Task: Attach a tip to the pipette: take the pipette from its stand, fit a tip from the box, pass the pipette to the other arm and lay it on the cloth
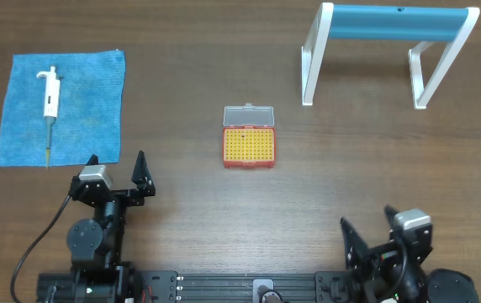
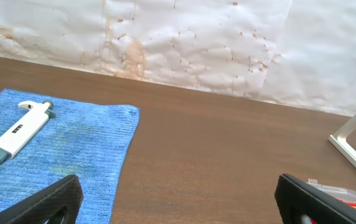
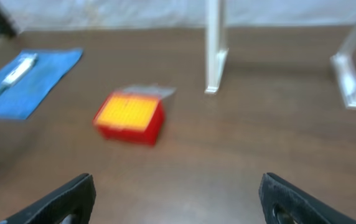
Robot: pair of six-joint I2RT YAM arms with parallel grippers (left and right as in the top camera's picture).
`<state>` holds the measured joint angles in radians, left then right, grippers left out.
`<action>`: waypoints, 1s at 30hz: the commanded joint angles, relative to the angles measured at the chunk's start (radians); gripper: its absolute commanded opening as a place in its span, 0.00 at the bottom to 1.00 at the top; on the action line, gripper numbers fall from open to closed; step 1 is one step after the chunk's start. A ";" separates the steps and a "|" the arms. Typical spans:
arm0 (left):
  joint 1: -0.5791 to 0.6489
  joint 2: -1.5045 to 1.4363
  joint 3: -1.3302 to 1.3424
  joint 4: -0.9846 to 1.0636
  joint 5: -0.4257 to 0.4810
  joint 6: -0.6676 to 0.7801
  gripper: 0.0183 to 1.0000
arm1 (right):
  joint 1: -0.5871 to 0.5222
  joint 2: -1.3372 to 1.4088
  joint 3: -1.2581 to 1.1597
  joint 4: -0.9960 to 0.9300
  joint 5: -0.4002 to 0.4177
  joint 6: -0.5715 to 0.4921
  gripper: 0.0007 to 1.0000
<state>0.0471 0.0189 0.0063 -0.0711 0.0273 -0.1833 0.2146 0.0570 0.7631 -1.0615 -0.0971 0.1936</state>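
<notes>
Blue cloth point(image 1: 89, 101) at far-left of table point(image 1: 224, 244) already carries the pipette point(image 1: 50, 94), so task looks done or v. near it, imo. Pipette lies flat on the cloth's left half, long axis running away from my bases: head at far end, thin shaft pointing back toward my side. It has a yellowish tip that seems fitted and reaches approx the cloth's near edge.

My left pincer point(image 1: 116, 162) sits just off the cloth's near-right corner, fingers spread wide, nothing held. Pipette is ahead and to the left of it, near but not touching. My right pincer point(image 1: 367, 220) is up high by its base at the right, also wide open, empty, well apart from the cloth.

Left arm is by far the nearer one. Any nudge or re-grip would be its job, w/ fingers closing either side of the long axis.

Tip box point(image 1: 249, 147) at ctr w/ lid open, stand point(image 1: 392, 25) far right.
</notes>
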 commanded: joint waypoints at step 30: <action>0.003 -0.014 -0.001 -0.008 0.004 0.009 1.00 | -0.242 -0.028 -0.759 1.001 -0.042 -0.225 0.86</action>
<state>0.0471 0.0128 0.0063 -0.0715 0.0273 -0.1833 -0.0322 0.0402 0.0063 -0.0532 -0.1482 -0.0181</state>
